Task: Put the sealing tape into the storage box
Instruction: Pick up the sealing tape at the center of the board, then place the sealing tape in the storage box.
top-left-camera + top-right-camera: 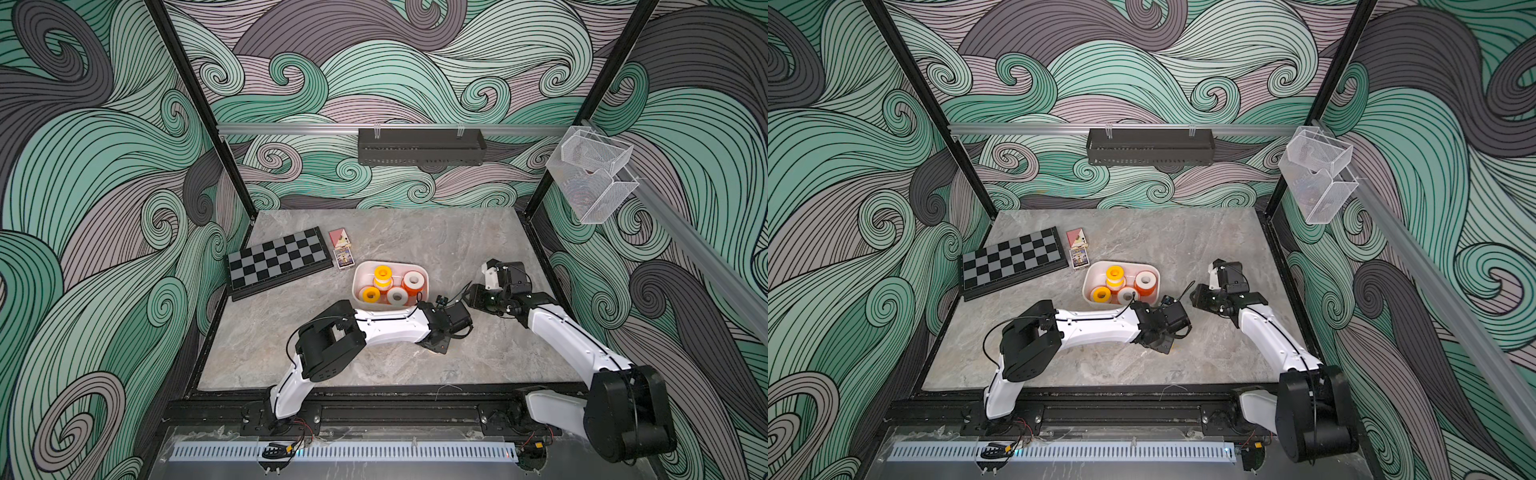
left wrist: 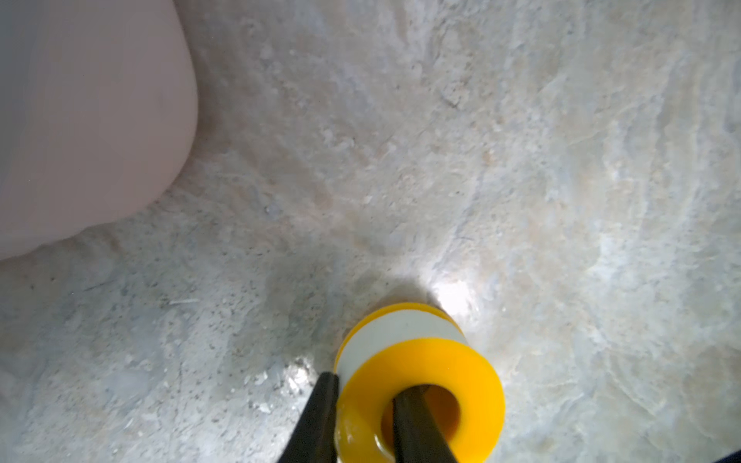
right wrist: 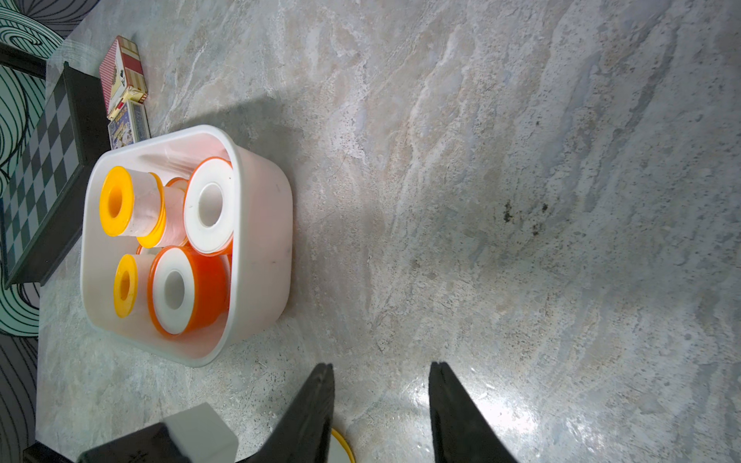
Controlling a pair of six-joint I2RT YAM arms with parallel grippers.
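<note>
**Left wrist view.** Your left pincer (image 2: 367, 383) is straddling the wall of a yellow roll (image 2: 461, 377) of sealing tape. One finger is standing inside the centre hole and the other is pressing the white band outside, so the jaws are pinching that wall. The roll is sitting on the grey bench (image 2: 481, 160), outside the storage box (image 2: 80, 120), whose rounded corner is showing nearby.

**Top views.** The left pincer is working at about 5 o'clock of the box, and your right pincer (image 3: 381, 365) is hanging at about 3 o'clock.

**Right wrist view.** The right pincer's fingers are standing moderately apart over bare bench, gripping nothing. Inside the box, two yellow rolls (image 3: 116, 200) and two orange-sided rolls (image 3: 208, 204) are lying on top, with others partly hidden beneath.
</note>
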